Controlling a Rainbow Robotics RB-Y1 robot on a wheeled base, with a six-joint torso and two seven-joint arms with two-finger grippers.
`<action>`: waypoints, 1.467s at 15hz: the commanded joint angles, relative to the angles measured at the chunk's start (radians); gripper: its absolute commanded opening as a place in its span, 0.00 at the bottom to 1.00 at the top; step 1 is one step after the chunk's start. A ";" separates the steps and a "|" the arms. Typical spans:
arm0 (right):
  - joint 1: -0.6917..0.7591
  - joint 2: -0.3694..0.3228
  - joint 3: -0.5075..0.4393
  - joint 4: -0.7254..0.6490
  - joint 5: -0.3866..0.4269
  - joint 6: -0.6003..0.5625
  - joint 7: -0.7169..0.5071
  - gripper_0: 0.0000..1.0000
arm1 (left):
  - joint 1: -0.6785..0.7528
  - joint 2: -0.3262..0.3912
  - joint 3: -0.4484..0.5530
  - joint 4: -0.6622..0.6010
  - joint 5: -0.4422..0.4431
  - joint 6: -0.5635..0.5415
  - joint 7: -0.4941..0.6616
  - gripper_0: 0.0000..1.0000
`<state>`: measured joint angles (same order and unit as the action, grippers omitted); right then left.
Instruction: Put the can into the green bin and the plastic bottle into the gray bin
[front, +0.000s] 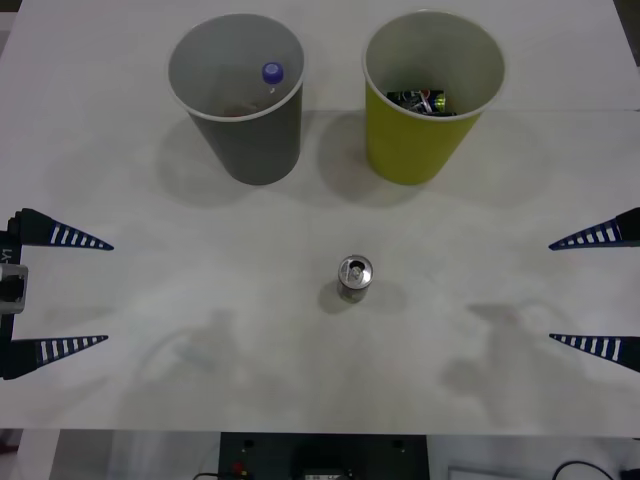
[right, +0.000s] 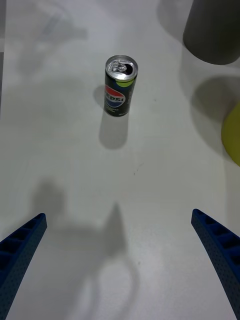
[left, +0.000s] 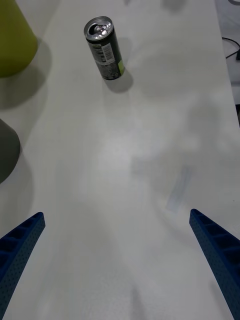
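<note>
Upright, top up, the can (front: 355, 277) is seen on the table (front: 200, 300), well apart from the spread, empty left gripper (front: 70, 290) and right gripper (front: 585, 290).

Surfaces and finishes, tabletop scene

Table (front: 120, 150): white, matt, smooth, holding soft shadows and no sharp glare. The can (front: 355, 277), mid-table toward the near edge: bright bare-metal top with a shine on the pull tab; body a dark, printed, semi-gloss skin. The gray bin (front: 240, 105), by the far edge: matt dark outside, paler smooth inside, looks like paper or thin plastic — cannot tell which. The green bin (front: 420, 130) beside it: same matt finish in yellow-green. The plastic bottle (front: 271, 75) in the gray bin: smooth blue-purple cap. Left gripper (front: 60, 290) and right gripper (front: 595, 290): fingers spread wide, blue, ribbed, dotted-textured plastic.
</note>
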<state>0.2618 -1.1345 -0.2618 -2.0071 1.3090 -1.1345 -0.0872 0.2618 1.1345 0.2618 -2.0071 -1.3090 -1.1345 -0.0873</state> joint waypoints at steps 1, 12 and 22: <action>0.000 0.000 0.000 0.000 0.000 0.000 0.000 1.00 | 0.000 0.000 0.000 0.000 0.000 0.000 0.000 1.00; -0.111 0.048 0.134 0.179 -0.131 -0.007 0.161 1.00 | 0.000 0.000 0.000 0.000 0.000 0.000 0.000 1.00; -0.228 0.116 0.357 0.427 -0.347 0.010 0.452 1.00 | 0.000 0.000 0.000 0.000 0.000 0.000 0.000 1.00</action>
<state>0.0416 -1.0329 0.0843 -1.5907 0.9624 -1.1244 0.3607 0.2617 1.1345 0.2618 -2.0071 -1.3090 -1.1345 -0.0873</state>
